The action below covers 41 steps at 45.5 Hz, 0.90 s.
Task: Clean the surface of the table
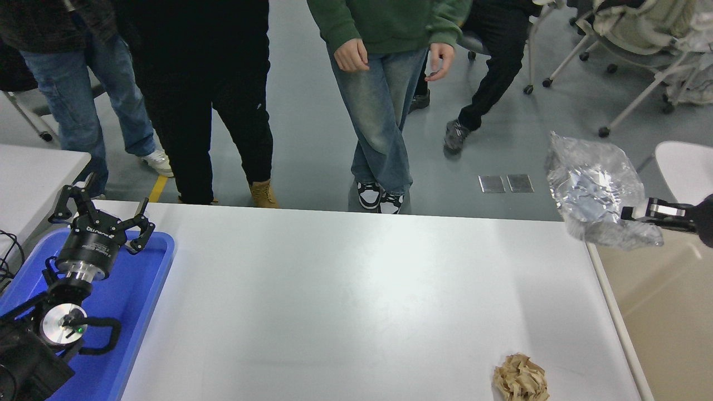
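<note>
The table surface (pixel 356 301) is a wide white tabletop filling the lower half of the view. My right gripper (pixel 630 213) comes in from the right edge, shut on the rim of a crumpled foil tray (pixel 593 189), which hangs in the air past the table's far right corner, over the beige bin. A crumpled brown paper ball (pixel 520 380) lies near the table's front right. My left gripper (pixel 103 214) is parked at the lower left over the blue tray, fingers spread open and holding nothing.
A blue plastic tray (pixel 146 278) lies on the table's left end. A beige bin (pixel 663 312) stands against the table's right edge. Several people stand at the far side. A smaller white table corner (pixel 33 178) shows at the left, chairs at the upper right.
</note>
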Motion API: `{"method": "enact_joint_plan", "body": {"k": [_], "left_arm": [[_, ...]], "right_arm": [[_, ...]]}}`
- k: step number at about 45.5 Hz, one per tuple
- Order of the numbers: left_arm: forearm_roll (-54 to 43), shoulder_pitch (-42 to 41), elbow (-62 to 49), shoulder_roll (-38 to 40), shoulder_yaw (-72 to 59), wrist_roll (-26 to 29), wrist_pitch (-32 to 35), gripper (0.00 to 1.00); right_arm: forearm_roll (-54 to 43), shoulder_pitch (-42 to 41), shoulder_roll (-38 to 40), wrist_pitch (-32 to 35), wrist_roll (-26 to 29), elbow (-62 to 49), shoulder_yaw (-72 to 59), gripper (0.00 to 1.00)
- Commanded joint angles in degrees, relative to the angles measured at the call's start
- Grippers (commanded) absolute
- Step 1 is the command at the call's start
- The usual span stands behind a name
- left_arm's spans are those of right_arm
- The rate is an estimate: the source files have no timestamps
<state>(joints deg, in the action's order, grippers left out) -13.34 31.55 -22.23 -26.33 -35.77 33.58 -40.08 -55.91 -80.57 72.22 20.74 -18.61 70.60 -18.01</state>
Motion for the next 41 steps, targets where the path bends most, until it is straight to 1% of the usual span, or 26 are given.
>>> {"method": "enact_joint_plan", "body": {"k": [1, 21, 27, 33, 41], "left_arm": [[0.1, 0.0, 0.0, 0.0, 0.0, 0.0, 0.0, 1.0], [0.0, 0.0, 0.0, 0.0, 0.0, 0.0, 0.0, 1.0], [0.1, 0.0, 0.0, 0.0, 0.0, 0.0, 0.0, 1.0], [0.0, 0.0, 0.0, 0.0, 0.0, 0.0, 0.0, 1.0], [0.0, 0.0, 0.0, 0.0, 0.0, 0.0, 0.0, 1.0]], "right_arm": [[-0.1, -2.7, 5.9, 5.9, 0.0, 1.4, 2.3, 0.0], [-0.3, -2.2, 5.9, 5.9, 0.1, 0.0, 2.5, 0.0], [0.1, -1.6, 5.8, 5.2, 0.1, -3.4, 2.5, 0.0], [0.4, -0.7, 5.3, 4.8, 0.2, -9.3, 2.4, 0.0], [5.4, 6.0, 2.4, 0.6, 0.2, -16.5, 2.4, 0.0]]}}
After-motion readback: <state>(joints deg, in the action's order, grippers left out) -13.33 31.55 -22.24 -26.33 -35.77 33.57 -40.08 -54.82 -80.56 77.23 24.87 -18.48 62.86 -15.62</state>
